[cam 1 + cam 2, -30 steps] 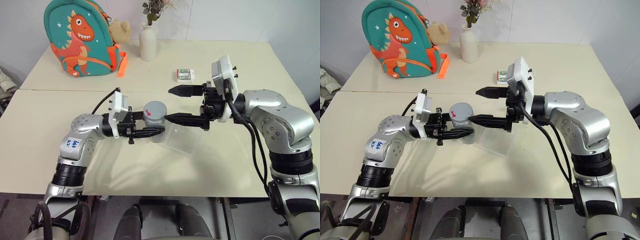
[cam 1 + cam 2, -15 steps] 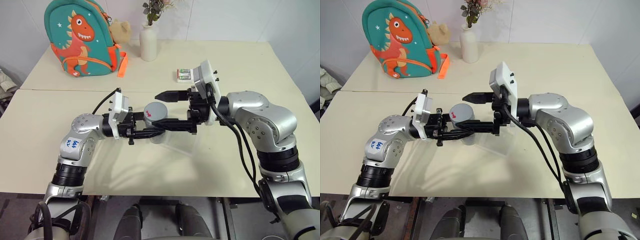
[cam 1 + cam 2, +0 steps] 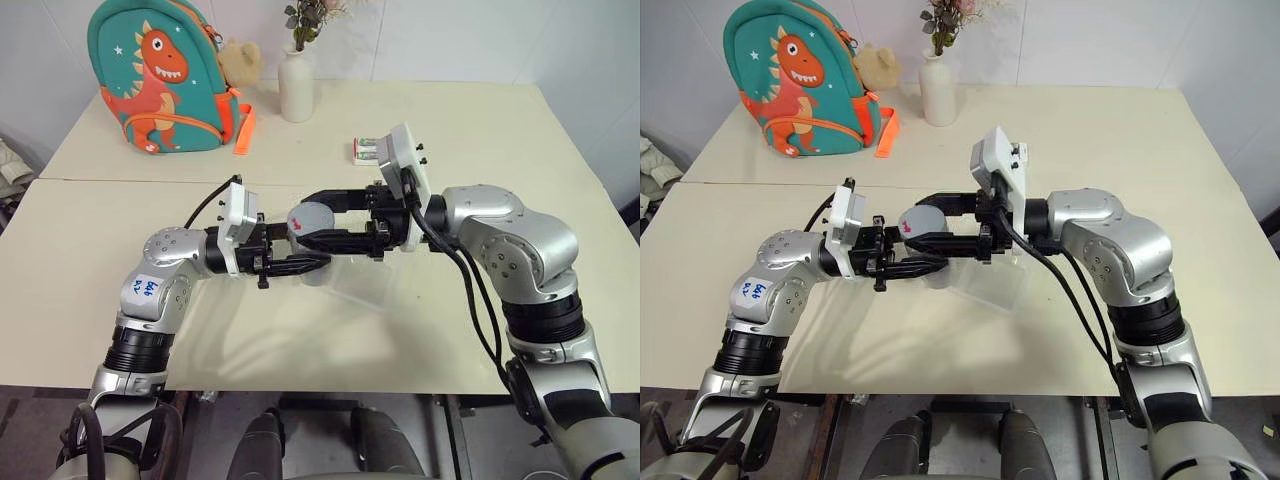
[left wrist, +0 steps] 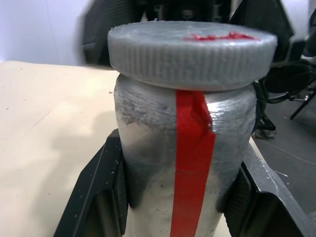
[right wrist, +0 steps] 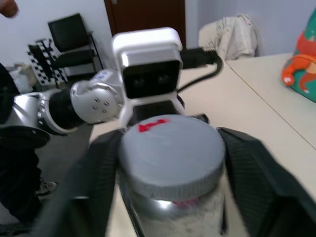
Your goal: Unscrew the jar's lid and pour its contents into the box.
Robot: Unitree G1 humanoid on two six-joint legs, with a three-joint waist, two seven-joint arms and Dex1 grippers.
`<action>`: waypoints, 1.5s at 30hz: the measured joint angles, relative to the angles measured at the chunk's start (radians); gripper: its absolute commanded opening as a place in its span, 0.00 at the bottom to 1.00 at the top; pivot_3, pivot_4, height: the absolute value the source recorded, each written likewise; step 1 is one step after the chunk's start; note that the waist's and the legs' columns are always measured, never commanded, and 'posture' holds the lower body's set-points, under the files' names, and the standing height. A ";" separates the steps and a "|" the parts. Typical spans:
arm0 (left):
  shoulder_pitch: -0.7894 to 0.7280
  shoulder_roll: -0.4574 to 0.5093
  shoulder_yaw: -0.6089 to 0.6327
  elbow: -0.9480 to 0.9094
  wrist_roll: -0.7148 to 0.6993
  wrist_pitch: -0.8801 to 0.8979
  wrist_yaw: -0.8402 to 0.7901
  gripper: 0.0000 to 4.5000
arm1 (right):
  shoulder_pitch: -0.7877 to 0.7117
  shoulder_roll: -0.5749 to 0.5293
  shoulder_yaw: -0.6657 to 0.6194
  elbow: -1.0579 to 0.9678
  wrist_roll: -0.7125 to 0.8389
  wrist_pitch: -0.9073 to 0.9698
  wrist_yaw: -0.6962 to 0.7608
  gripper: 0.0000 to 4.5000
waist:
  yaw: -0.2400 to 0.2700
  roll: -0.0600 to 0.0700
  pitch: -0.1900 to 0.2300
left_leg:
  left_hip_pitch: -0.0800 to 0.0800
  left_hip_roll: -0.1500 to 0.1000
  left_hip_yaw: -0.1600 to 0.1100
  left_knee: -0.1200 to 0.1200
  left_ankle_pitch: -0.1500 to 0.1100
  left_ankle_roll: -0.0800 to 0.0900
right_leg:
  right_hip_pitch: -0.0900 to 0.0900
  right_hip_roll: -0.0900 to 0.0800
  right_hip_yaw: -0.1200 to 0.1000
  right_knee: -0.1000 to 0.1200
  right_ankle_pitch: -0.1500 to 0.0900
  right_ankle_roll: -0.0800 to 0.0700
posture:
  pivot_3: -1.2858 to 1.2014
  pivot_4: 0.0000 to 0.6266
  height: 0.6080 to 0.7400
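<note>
The jar [image 3: 312, 250] stands upright, raised off the worktop [image 3: 100, 300] near its middle, with its long axis vertical and the lid [image 3: 310, 217] on top, still seated. The left pincer [image 3: 300, 262] comes in level from the left and is clamped on the jar's body below the lid, a black finger on either side of the red stripe as its wrist view shows. The right pincer [image 3: 325, 218] comes in level from the right, a little higher, its two fingers drawn in against the lid's ribbed rim, one on the far side and one on the near side. So the lid lies directly between the right pincer's fingers, and the turn it needs is about the jar's upright axis, which looks awkward for a pincer lying level. The box [image 3: 365, 275], clear and low, sits on the worktop just right of the jar, beneath the right pincer, ready for the pour.
</note>
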 measured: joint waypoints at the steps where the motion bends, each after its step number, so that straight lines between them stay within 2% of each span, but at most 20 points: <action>1: 0.000 0.000 0.001 -0.001 -0.001 0.000 0.000 0.44 | 0.000 0.002 -0.003 0.000 0.007 0.005 -0.004 0.56 | 0.000 0.000 0.000 | 0.000 0.000 0.000 0.000 0.000 0.000 | 0.000 0.000 0.000 0.000 0.000 0.000 | 0.52 0.24 1.00; 5: 0.000 0.001 0.009 -0.021 -0.010 0.000 0.000 0.44 | 0.000 0.030 -0.047 -0.005 0.077 0.053 -0.046 0.56 | 0.000 0.000 0.000 | 0.000 0.000 0.000 0.000 0.000 0.000 | 0.000 0.000 0.000 0.000 0.000 0.000 | 0.52 0.24 1.00; 9: 0.002 0.002 0.002 -0.022 -0.010 0.001 -0.001 0.44 | -0.025 0.060 -0.183 -0.057 0.233 0.098 -0.120 0.56 | 0.002 0.000 0.000 | 0.000 0.000 0.000 0.000 0.000 0.000 | 0.000 0.000 0.000 0.000 0.000 0.000 | 0.52 0.24 1.00; 12: 0.003 0.003 0.000 -0.022 -0.010 0.002 -0.001 0.44 | -0.017 0.043 -0.267 -0.077 0.291 0.107 -0.177 0.56 | 0.002 0.000 0.000 | 0.000 0.000 0.000 0.000 0.000 0.000 | 0.000 0.000 0.000 0.000 0.000 0.000 | 0.52 0.24 1.00; 14: 0.003 0.004 -0.001 -0.022 -0.010 0.002 -0.001 0.44 | 0.027 -0.005 -0.312 -0.077 0.288 0.101 -0.203 0.56 | 0.004 0.000 0.000 | 0.000 0.000 0.000 0.000 0.000 0.000 | 0.001 0.000 0.000 -0.001 0.000 0.000 | 0.52 0.24 1.00; 19: 0.006 0.010 0.005 -0.018 -0.010 0.008 0.000 0.44 | 0.247 -0.130 -0.391 -0.035 0.132 -0.036 -0.236 0.56 | 0.006 0.000 0.000 | -0.001 0.000 0.000 0.000 0.000 0.001 | 0.001 0.000 0.000 -0.003 0.000 0.001 | 0.52 0.24 1.00; 24: 0.002 0.007 0.019 0.001 -0.011 0.013 0.004 0.44 | 0.495 -0.147 -0.441 0.087 -0.019 -0.250 -0.207 0.56 | -0.001 0.000 0.000 | 0.000 -0.001 0.001 0.000 -0.001 0.001 | 0.001 0.000 0.001 -0.003 0.000 0.001 | 0.52 0.24 1.00; 32: -0.017 0.003 0.018 0.019 -0.012 0.024 -0.002 0.44 | 0.583 -0.084 -0.456 0.394 -0.215 -0.595 -0.255 0.56 | -0.002 0.000 0.000 | 0.003 -0.001 0.002 0.001 0.000 0.000 | 0.003 0.000 0.002 0.000 0.000 0.001 | 0.52 0.24 1.00; 35: -0.026 0.005 0.019 0.020 -0.013 0.033 -0.002 0.44 | 0.600 -0.075 -0.454 0.461 -0.254 -0.660 -0.258 0.56 | -0.002 0.000 0.000 | 0.003 -0.001 0.002 0.001 0.000 0.000 | 0.003 0.000 0.002 0.001 0.000 0.001 | 0.52 0.24 1.00; 36: -0.031 0.005 0.019 0.020 -0.013 0.033 -0.002 0.44 | 0.600 -0.072 -0.453 0.471 -0.259 -0.673 -0.258 0.72 | -0.003 0.000 0.000 | 0.003 -0.001 0.002 0.001 0.000 0.000 | 0.003 0.000 0.002 0.001 0.000 0.001 | 0.52 0.24 1.00; 40: -0.033 0.005 0.019 0.022 -0.013 0.033 -0.002 0.44 | 0.609 -0.058 -0.451 0.478 -0.260 -0.696 -0.258 0.99 | -0.001 0.000 0.000 | 0.004 -0.001 0.002 0.001 0.001 0.000 | 0.003 0.000 0.002 0.001 0.000 0.001 | 0.52 0.24 1.00; 45: -0.032 0.006 0.019 0.023 -0.013 0.033 -0.002 0.44 | 0.660 -0.061 -0.446 0.419 -0.240 -0.650 -0.241 0.99 | 0.002 0.001 0.000 | 0.003 -0.001 0.002 0.001 0.001 0.000 | 0.003 0.000 0.002 0.001 0.000 0.002 | 0.52 0.24 1.00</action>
